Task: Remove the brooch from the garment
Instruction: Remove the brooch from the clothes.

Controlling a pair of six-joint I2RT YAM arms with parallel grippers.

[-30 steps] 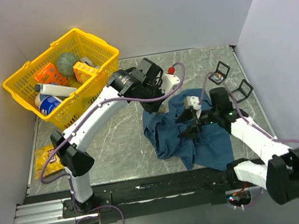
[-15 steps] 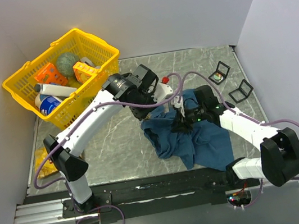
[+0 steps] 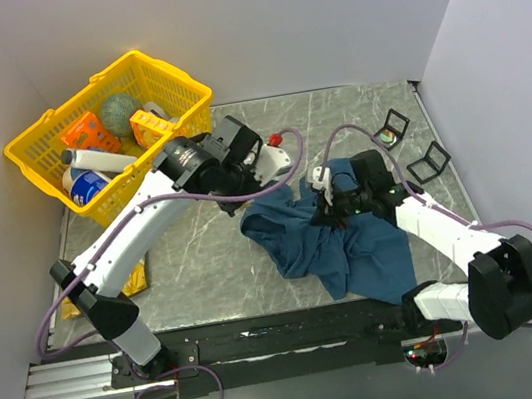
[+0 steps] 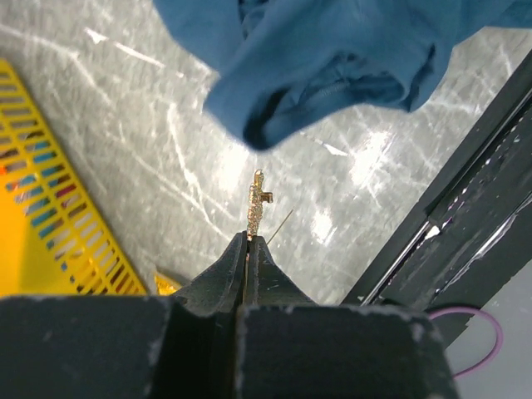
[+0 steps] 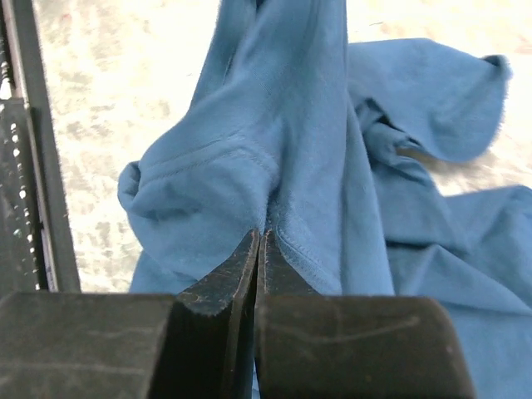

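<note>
Sticking straight out ahead of the left claw [image 4: 247, 241], the brooch [image 4: 256, 208] is being pinched by its near end between fully closed jaws, its long axis running on in line with the claw. The shirt [image 4: 332, 58] is hanging just beyond the brooch's far tip, a sliver of table [image 4: 150, 141] showing between them, so the brooch is being judged free, with the way clear lying straight back along that axis. A fold of the shirt is being clamped at the tips of the closed right claw [image 5: 258, 241].
</note>
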